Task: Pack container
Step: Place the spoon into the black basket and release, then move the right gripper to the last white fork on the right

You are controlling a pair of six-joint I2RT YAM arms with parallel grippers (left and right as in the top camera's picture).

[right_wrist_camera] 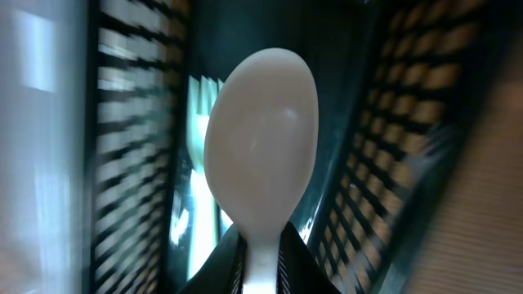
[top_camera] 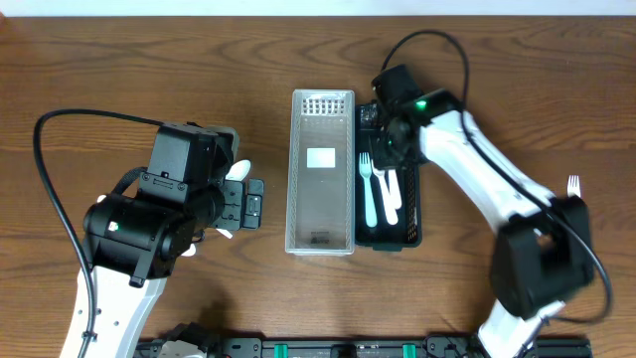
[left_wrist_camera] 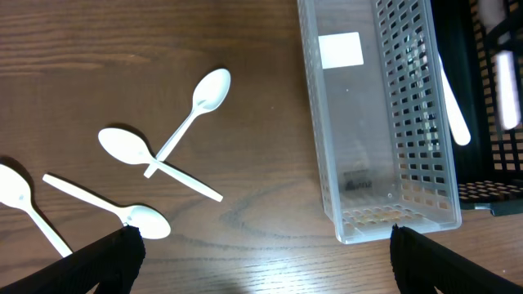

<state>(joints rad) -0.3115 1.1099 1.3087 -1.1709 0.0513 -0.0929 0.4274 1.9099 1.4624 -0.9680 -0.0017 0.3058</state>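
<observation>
A clear perforated container [top_camera: 320, 171] stands in the middle of the table and also shows in the left wrist view [left_wrist_camera: 384, 122]. Right beside it is a black mesh basket [top_camera: 409, 224] holding a pale blue fork [top_camera: 366, 189] and a white spoon [top_camera: 390, 194]. My right gripper [top_camera: 390, 147] is over the basket's far end, shut on a white spoon [right_wrist_camera: 261, 139]; its jaws [right_wrist_camera: 263, 249] pinch the spoon's neck. My left gripper [top_camera: 250, 204] is open and empty [left_wrist_camera: 261, 253], well above the table left of the clear container. Several white spoons [left_wrist_camera: 192, 114] lie loose on the table.
The loose spoons are mostly hidden under my left arm in the overhead view. A white fork [top_camera: 573, 185] lies at the far right beside the right arm's base. The black basket's edge [left_wrist_camera: 490, 188] shows in the left wrist view.
</observation>
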